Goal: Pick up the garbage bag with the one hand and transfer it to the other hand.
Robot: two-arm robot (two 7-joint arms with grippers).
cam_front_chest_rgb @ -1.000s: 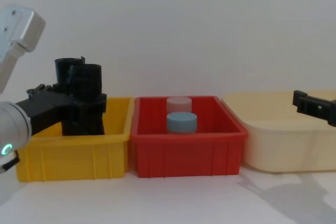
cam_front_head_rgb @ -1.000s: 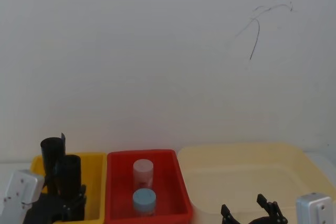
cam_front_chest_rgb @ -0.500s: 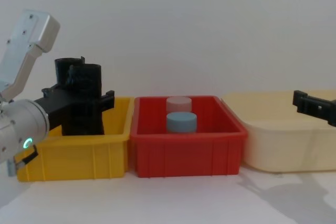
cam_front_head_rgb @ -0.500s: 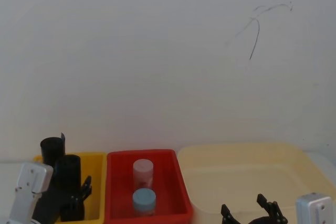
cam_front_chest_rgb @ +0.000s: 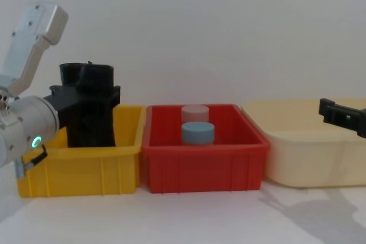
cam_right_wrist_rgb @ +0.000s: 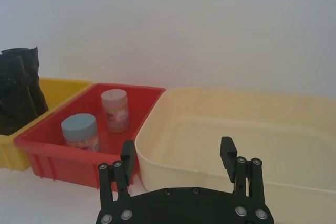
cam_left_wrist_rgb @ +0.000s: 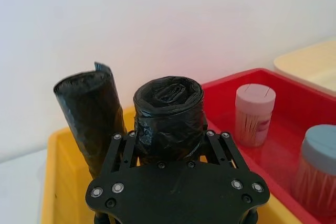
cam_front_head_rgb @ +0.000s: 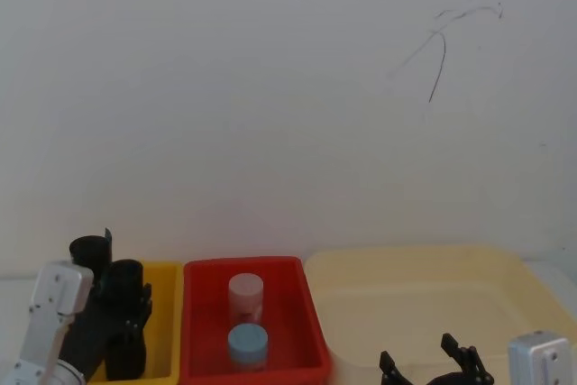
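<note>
The garbage bag (cam_left_wrist_rgb: 168,109), a thick crinkled black roll, stands upright in the yellow bin (cam_front_chest_rgb: 80,167). My left gripper (cam_left_wrist_rgb: 168,136), on the green-ringed arm, is shut on the roll's upper part, with a finger pressed against each side. In the chest view the garbage bag (cam_front_chest_rgb: 91,110) rises well above the bin's rim. My right gripper (cam_right_wrist_rgb: 177,156) hangs open and empty in front of the cream tub (cam_right_wrist_rgb: 236,129), far from the bag. It shows again in the head view, where the right gripper (cam_front_head_rgb: 431,362) sits low at the right.
A slimmer black roll (cam_left_wrist_rgb: 89,114) with a flared rim stands just behind the bag in the same bin. The red bin (cam_front_chest_rgb: 203,164) in the middle holds a pink-lidded jar (cam_front_chest_rgb: 195,112) and a blue-lidded jar (cam_front_chest_rgb: 198,132). A white wall is close behind.
My left arm has swung upward and its fingers have come in against the garbage bag's sides. The bag's top sits slightly higher. The right arm has not moved.
</note>
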